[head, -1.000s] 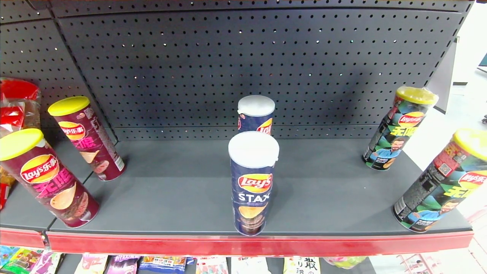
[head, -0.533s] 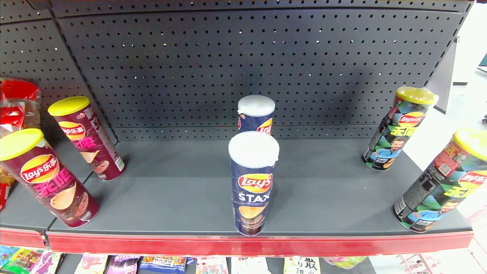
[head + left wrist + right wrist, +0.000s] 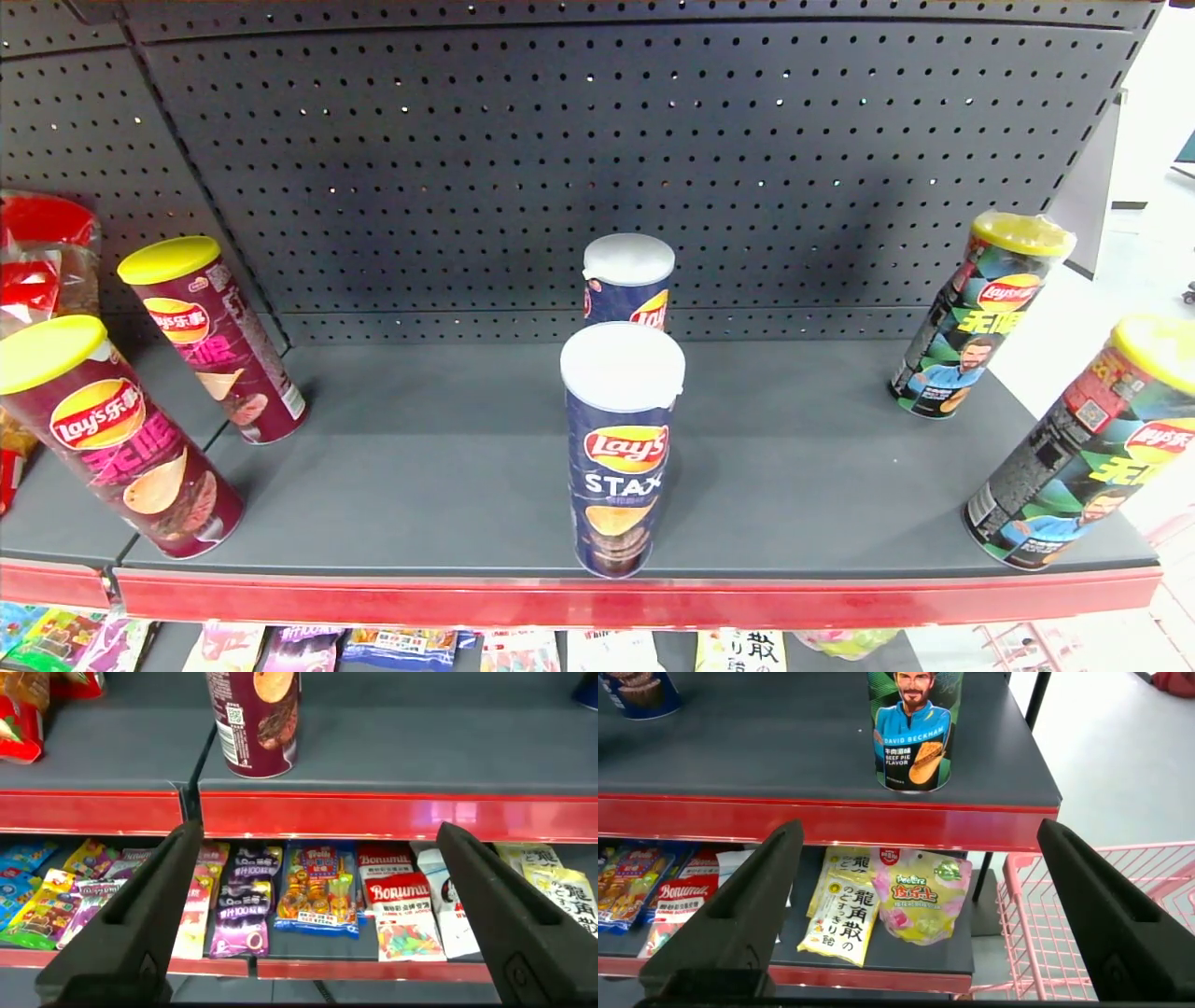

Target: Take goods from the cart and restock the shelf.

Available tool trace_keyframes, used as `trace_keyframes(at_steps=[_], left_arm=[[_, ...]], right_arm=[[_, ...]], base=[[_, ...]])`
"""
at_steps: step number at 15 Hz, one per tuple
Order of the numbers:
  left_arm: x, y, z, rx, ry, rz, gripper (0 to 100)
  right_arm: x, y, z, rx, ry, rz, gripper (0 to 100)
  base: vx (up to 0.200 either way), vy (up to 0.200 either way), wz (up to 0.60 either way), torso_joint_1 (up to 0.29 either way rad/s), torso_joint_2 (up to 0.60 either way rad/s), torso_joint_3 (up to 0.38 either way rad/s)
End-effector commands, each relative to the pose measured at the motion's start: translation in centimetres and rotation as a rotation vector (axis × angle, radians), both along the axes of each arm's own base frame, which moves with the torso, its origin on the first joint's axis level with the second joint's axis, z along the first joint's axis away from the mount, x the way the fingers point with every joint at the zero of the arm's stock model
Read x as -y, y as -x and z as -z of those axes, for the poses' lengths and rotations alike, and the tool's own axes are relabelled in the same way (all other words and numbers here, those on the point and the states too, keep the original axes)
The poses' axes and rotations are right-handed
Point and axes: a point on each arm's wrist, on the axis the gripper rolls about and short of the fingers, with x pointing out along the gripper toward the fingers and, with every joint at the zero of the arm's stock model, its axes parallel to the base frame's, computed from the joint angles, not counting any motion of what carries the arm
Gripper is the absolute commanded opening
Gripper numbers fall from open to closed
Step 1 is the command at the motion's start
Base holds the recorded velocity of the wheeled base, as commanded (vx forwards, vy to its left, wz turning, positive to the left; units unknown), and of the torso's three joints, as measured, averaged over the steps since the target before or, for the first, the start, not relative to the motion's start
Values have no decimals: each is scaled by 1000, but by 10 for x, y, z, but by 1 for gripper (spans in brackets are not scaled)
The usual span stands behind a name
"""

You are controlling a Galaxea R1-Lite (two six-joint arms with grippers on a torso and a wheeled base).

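On the grey shelf (image 3: 420,467), two blue chip cans with white lids stand in the middle, one at the front (image 3: 621,448) and one behind it (image 3: 627,280). Two maroon cans (image 3: 112,439) stand at the left and two green-and-black cans (image 3: 1083,457) at the right. My left gripper (image 3: 318,915) is open and holds nothing, below and in front of the shelf's red edge, near a maroon can (image 3: 254,719). My right gripper (image 3: 920,910) is also open and holds nothing, below a green can (image 3: 915,728). A pink wire cart (image 3: 1064,924) stands low at the right.
A perforated back panel (image 3: 597,168) closes the shelf behind the cans. Wide bare gaps lie between the can groups. The lower shelf holds several snack bags (image 3: 318,896) and candy packs (image 3: 878,896). Red bagged goods (image 3: 37,252) sit at the far left.
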Motion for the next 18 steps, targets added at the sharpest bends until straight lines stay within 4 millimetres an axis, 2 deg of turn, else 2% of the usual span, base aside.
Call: trace_keyframes(at_steps=[1, 4, 10, 12, 18], left_arm=[[0, 0, 0, -2, 0, 0, 100], [0, 0, 0, -2, -1, 0, 100], [0, 0, 0, -2, 2, -1, 100], [0, 0, 0, -2, 2, -1, 100], [0, 0, 0, -2, 3, -1, 100]], right_arm=[[0, 0, 0, 2, 0, -1, 100], [0, 0, 0, 2, 0, -1, 100], [0, 0, 0, 2, 0, -1, 100], [0, 0, 0, 2, 0, -1, 100], [0, 0, 0, 2, 0, -1, 100]], base=[[0, 0, 0, 0, 0, 0], [-200, 0, 0, 10, 2, 1], [0, 0, 0, 0, 0, 0], [0, 0, -600, 5, 5, 0], [0, 0, 0, 0, 0, 0]])
